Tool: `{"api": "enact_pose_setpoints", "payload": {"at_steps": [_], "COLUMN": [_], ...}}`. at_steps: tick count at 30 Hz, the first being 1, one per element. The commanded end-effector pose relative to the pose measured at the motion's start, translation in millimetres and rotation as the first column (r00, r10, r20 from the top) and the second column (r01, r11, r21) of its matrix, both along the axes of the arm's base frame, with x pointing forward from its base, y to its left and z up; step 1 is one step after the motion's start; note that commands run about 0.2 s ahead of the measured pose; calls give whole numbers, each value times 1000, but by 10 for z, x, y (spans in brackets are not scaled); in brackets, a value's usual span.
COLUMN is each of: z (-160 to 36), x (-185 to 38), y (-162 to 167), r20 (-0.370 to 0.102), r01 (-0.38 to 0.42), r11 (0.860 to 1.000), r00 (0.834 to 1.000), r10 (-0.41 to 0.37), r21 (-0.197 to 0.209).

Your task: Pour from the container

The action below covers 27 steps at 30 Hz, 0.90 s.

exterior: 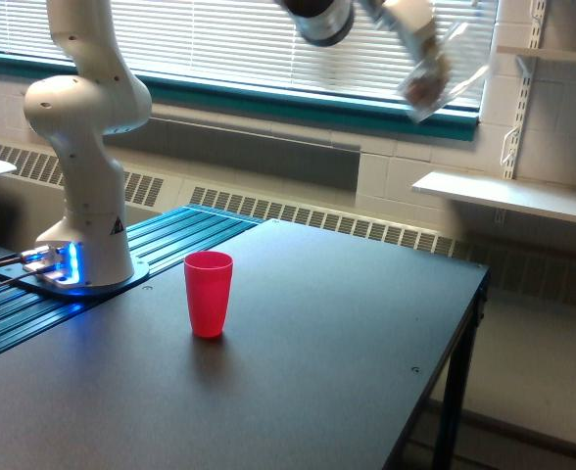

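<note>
container (443, 70) (blurred, tilted) | in hand (420, 39) | high above table (298, 372)

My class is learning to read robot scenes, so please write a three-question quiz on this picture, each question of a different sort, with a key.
1. True or false: the red cup stands upright on the dark table.
2. Where is the clear container?
A. on the table beside the red cup
B. high in the air, tilted, toward the exterior view's right
C. on the wall shelf
3. Fill the gap: the arm's white base stands to the exterior view's ____ of the red cup.

Key: 1 true; 2 B; 3 left.
</note>
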<state>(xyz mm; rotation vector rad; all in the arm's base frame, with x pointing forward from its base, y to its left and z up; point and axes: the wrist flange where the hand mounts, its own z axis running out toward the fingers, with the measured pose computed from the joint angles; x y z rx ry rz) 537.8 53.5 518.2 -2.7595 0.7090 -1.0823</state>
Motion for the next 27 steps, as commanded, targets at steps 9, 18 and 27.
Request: {"api": "enact_pose_setpoints", "payload": {"at_steps": [9, 18, 27], "z": [19, -43, -195], "x": [-516, -798, -1211], "y": [-346, -556, -758], "r20": [-190, -320, -453], "r01": [129, 164, 162], "r11": [990, 983, 977], "r00": [972, 930, 867], "r10": [-136, -183, -209], "r21": [-48, -87, -141]}}
